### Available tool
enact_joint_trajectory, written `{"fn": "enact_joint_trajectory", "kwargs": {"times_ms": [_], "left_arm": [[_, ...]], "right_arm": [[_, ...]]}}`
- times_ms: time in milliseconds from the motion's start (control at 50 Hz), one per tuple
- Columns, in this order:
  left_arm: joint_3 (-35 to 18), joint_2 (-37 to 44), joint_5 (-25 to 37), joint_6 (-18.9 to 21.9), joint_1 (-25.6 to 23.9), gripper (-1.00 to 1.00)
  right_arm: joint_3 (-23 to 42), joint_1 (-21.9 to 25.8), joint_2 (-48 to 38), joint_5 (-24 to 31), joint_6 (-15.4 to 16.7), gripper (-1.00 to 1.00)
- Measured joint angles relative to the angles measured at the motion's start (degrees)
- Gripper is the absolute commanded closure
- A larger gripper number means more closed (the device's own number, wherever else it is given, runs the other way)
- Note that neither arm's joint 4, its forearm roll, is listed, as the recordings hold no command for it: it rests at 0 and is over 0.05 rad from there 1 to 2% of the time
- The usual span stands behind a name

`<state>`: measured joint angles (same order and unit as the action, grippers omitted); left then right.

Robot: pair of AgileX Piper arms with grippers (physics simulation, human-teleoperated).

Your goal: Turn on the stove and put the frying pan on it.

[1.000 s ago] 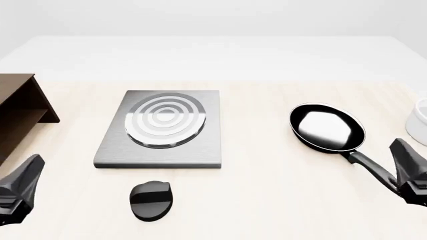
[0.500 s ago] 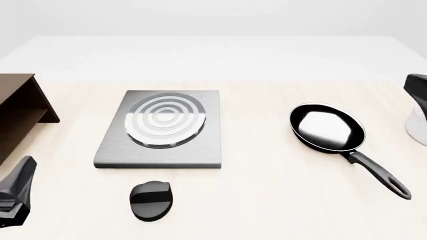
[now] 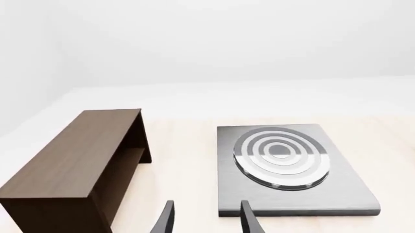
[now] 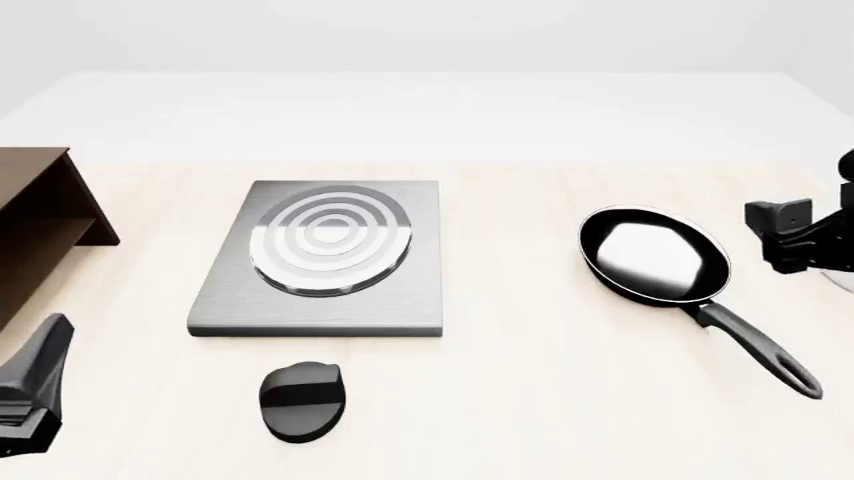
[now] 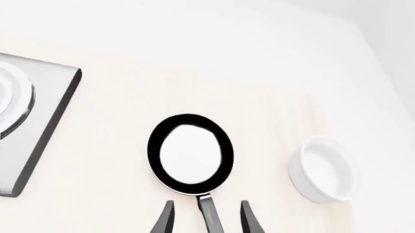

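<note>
The stove (image 4: pixel 320 262) is a grey slab with a ringed silver burner (image 4: pixel 330 240), left of the table's middle. Its black oval knob (image 4: pixel 303 400) lies apart in front of it. The frying pan (image 4: pixel 654 255) sits on the table to the right, its handle (image 4: pixel 758 348) pointing toward the near right. My left gripper (image 3: pixel 207 223) is open and empty, short of the stove (image 3: pixel 292 170); it also shows in the front view (image 4: pixel 34 385). My right gripper (image 5: pixel 206 221) is open and empty, held above the pan's (image 5: pixel 190 155) handle (image 5: pixel 211 218).
A brown wooden shelf (image 4: pixel 34 235) stands at the left edge; it also shows in the left wrist view (image 3: pixel 84 165). A white cup (image 5: pixel 322 169) sits right of the pan, mostly hidden behind my right arm (image 4: pixel 798 235) in the front view.
My right arm has left the near right corner, risen, and now hangs at the right edge beside the pan. My left gripper has drawn back slightly. Pan, stove and knob have not moved.
</note>
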<state>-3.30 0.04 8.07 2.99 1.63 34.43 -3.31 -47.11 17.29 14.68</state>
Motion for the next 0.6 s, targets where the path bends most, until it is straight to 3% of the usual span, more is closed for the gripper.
{"fn": "enact_joint_trajectory", "kwargs": {"times_ms": [600], "left_arm": [[-0.1,0.0,0.1,-0.5,0.0,-1.0]], "right_arm": [[-9.2,-6.4,-19.0,-20.9,5.5,-1.0]]}}
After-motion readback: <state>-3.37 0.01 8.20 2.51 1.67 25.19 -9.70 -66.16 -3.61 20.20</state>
